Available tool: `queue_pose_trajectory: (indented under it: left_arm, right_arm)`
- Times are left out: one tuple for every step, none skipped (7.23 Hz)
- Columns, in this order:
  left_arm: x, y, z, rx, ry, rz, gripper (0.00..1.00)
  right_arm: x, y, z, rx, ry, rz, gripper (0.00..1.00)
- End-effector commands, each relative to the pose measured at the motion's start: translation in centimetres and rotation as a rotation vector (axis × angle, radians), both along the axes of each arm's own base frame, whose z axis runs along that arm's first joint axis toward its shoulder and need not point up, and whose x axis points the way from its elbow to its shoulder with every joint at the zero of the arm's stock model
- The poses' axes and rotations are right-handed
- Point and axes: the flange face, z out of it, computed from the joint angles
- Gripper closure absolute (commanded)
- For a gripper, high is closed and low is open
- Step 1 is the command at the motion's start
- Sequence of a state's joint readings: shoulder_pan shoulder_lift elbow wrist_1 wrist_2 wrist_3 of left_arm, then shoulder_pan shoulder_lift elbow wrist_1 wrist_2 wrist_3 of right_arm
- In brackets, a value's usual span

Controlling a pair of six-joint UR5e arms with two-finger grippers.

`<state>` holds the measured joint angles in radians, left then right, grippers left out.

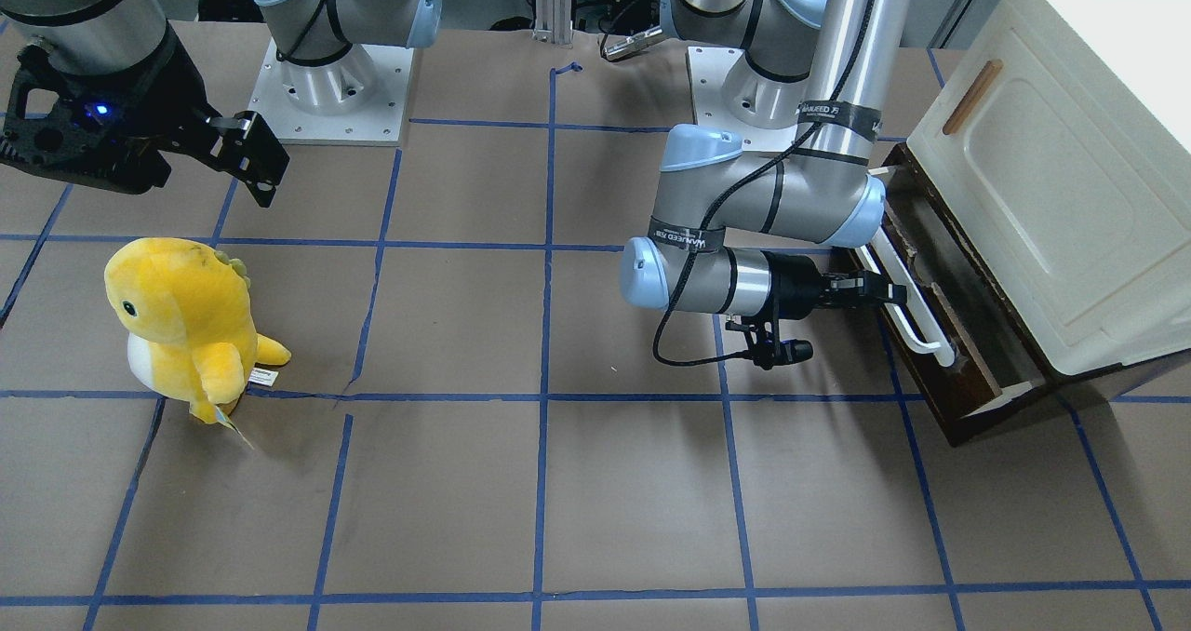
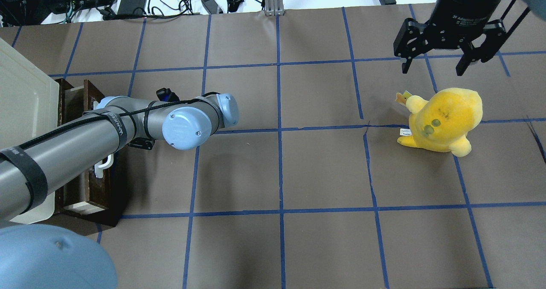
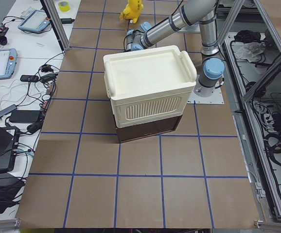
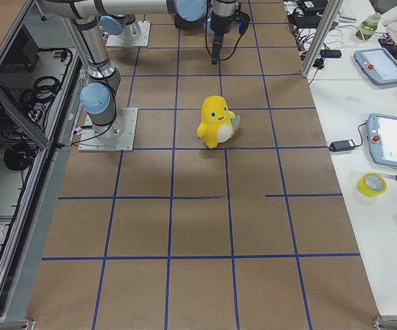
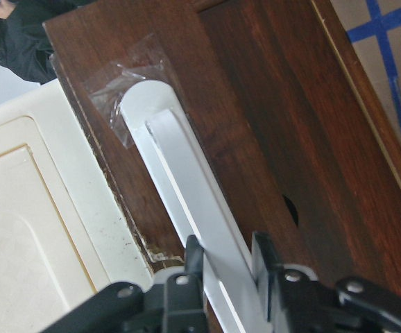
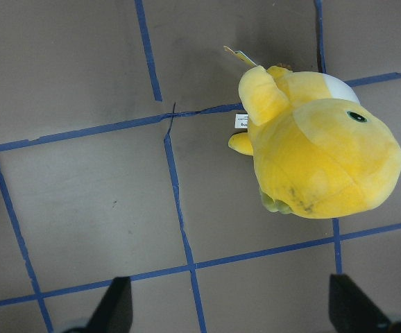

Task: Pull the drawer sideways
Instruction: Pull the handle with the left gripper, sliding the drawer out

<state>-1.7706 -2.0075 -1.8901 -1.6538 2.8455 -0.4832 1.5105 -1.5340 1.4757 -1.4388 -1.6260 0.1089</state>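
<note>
Two black fingers (image 5: 193, 260) of the left gripper (image 5: 228, 255) sit on either side of the white bar handle (image 5: 180, 166) and clamp it. Only the left wrist view shows this grip plainly. From across the table the same jaws merely meet the bar side-on. The handle is fixed to the dark brown drawer (image 1: 968, 391), which stands partly out from under the cream-white cabinet (image 1: 1042, 203). A strip of its pale interior shows at the end away from the robot's base.

From overhead the left arm covers the gripper and most of the bar (one white end peeks out beneath the forearm). In the left side view the cabinet hides the drawer front altogether.

Well away from the cabinet, the right gripper (image 2: 431, 69) hangs above the table (image 1: 633, 501) with its jaws spread wide and nothing between them. Its wrist view looks down on a yellow plush toy (image 6: 318, 152) and shows only the two fingertips. The front-facing frame cuts off part of that gripper's body.
</note>
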Motion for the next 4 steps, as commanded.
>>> queue_pose_trajectory:
  left_arm:
    - [-1.0,-0.2,0.3,-0.010,0.004,-0.017,0.94]
    - [-1.5,-0.2,0.5,-0.016,0.005,-0.027,0.94]
    - [-2.3,-0.1,0.6,-0.020,0.007,-0.040,0.94]
    - [-2.8,0.0,0.7,-0.020,0.007,-0.052,0.94]
  right_arm:
    - [0.0,0.0,0.0,0.001,0.000,0.000,0.00]
    - [-0.1,0.0,0.0,0.000,0.000,-0.001,0.00]
    - [0.0,0.0,0.0,0.000,0.000,0.000,0.00]
    - [0.0,0.0,0.0,0.000,0.000,0.000,0.00]
